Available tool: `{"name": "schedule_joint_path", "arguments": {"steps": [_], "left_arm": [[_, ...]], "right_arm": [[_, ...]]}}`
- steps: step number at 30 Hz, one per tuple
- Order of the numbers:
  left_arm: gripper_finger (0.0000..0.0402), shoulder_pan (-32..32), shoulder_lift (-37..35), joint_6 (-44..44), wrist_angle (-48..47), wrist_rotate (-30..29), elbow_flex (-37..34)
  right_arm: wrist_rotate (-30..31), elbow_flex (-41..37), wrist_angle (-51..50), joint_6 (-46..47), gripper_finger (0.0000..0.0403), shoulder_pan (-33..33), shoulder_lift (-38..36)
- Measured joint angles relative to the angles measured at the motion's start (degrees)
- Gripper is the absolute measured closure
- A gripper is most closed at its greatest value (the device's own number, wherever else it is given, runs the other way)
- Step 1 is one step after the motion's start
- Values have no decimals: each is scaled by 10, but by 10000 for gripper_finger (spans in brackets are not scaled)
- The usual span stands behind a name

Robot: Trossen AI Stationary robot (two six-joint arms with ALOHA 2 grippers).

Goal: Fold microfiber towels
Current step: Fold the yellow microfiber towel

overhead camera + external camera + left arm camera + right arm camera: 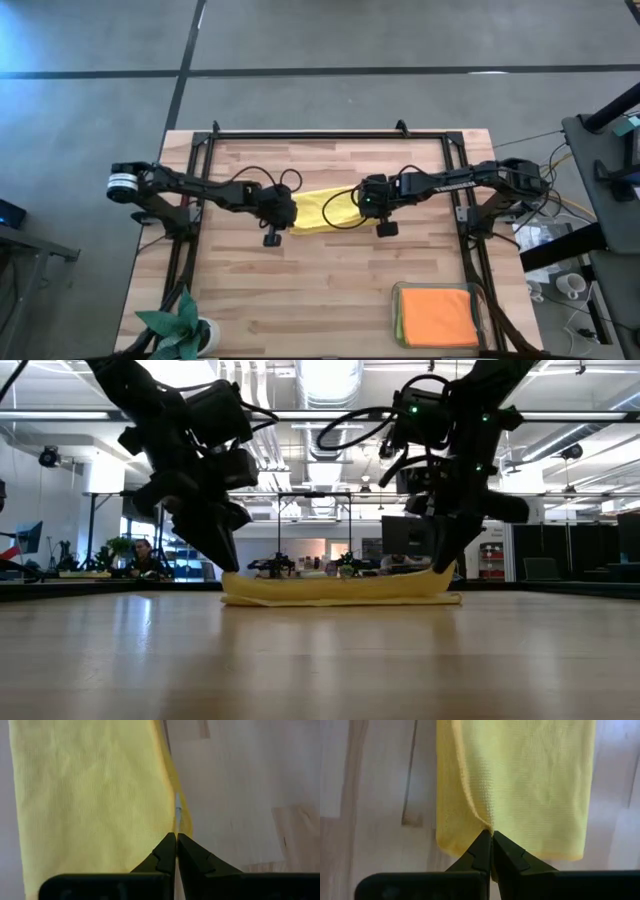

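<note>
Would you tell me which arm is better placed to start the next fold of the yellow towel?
Neither clearly: the left tool and right tool are each shut on an edge of the yellow microfiber towel, at opposite ends.

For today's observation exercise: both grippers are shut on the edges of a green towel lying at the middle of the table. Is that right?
Not quite. The towel is yellow, not green, as the high view and both wrist views show. The rest holds: the left gripper and right gripper are shut on its edges at mid-table.
</note>
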Motion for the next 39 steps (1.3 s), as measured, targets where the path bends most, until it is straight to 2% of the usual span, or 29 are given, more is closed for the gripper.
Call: {"name": "schedule_joint_path", "arguments": {"steps": [7, 13, 22, 26, 28, 32, 36, 39], "left_arm": [[401, 0, 15, 0, 31, 27, -2], [400, -3, 31, 0, 28, 28, 1], [330, -4, -37, -15, 20, 26, 11], [312, 10, -51, -11, 58, -34, 4], [311, 20, -42, -10, 102, -64, -5], [311, 34, 9, -7, 168, -73, -18], [311, 34, 74, 1, 177, -73, -19], [311, 28, 111, -1, 181, -72, -17]], "right_arm": [[2, -2, 8, -15, 377, 2, 16], [-1, 0, 8, -1, 338, 7, 19], [-2, -1, -41, -2, 261, 14, -7], [3, -1, -15, 3, 253, 13, -10], [12, -1, 28, 15, 256, 10, 2], [18, -2, 80, 28, 264, 9, 41], [13, 0, 53, 26, 267, 18, 75], [-16, 3, 8, 21, 268, 29, 76]]}}
